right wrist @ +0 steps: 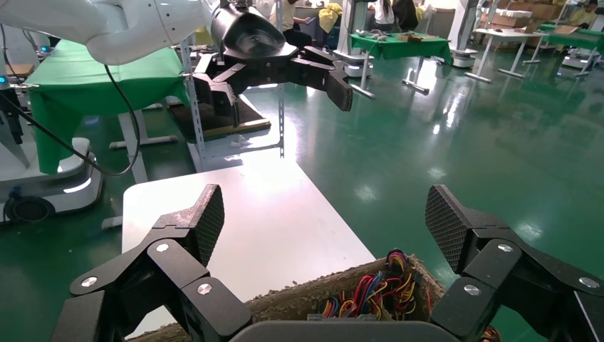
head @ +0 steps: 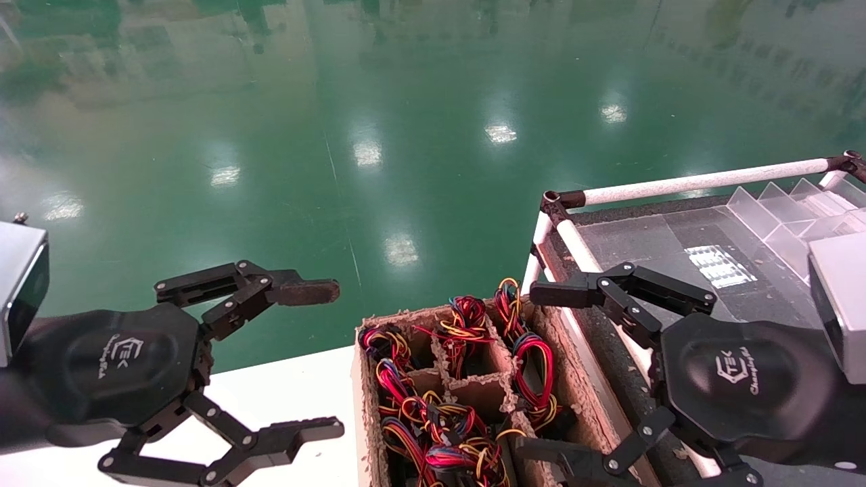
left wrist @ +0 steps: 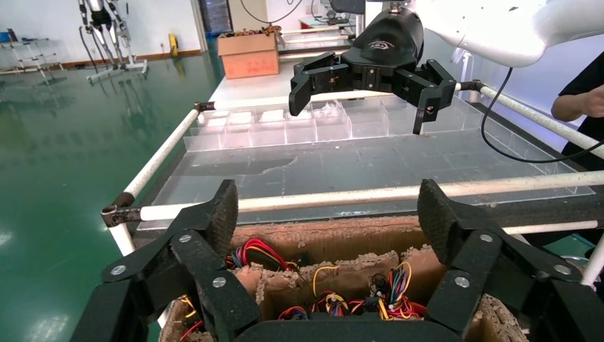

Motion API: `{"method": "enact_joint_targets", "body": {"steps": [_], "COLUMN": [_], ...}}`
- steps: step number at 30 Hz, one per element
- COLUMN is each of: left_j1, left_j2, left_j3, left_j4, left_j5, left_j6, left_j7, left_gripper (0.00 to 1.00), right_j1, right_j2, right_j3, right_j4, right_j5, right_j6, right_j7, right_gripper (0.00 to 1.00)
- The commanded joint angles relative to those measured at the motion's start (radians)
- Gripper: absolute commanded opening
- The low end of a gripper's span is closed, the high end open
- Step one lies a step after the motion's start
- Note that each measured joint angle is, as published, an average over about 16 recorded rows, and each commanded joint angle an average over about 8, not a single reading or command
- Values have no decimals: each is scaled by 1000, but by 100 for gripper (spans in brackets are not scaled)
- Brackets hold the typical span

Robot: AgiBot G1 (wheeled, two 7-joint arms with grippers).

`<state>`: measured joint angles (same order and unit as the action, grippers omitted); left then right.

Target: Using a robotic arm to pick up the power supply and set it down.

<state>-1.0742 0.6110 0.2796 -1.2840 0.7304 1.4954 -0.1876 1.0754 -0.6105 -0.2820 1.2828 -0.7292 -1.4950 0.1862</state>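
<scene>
In the head view, the right gripper [head: 541,372] hangs over the right side of the cardboard box [head: 363,406]; its fingers are wide open and hold nothing. The left gripper [head: 325,362] hangs to the left of the box, over the white tabletop [head: 284,385]; its fingers are open too. The power supply [head: 534,348] sits down inside the box; only its looped wires show.

In the left wrist view, wires poke up from the little rooms of the box; the metal part is hidden.

In the right wrist view, the open fingers sit above the box edge, with wires under them.

I think the fingers could pinch only wires; then the power supply might slip, or tangled wires might drag a neighbour out. The fingers could also bump the soft box walls.
</scene>
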Motion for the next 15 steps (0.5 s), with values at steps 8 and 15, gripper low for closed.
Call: {"method": "enact_joint_targets", "body": {"steps": [8,15], "left_j1": [0,0], "left_j2": [0,0], "left_j3": [0,0], "left_j4": [0,0], "left_j5": [0,0], "left_j6": [0,0], "left_j7": [0,0], "left_gripper": [0,0], "right_j1": [0,0], "right_j2": [0,0], "right_j3": [0,0], "right_j4": [0,0], "right_j5": [0,0], "right_j6": [0,0], "right_j7": [0,0], "right_gripper": [100,100]}}
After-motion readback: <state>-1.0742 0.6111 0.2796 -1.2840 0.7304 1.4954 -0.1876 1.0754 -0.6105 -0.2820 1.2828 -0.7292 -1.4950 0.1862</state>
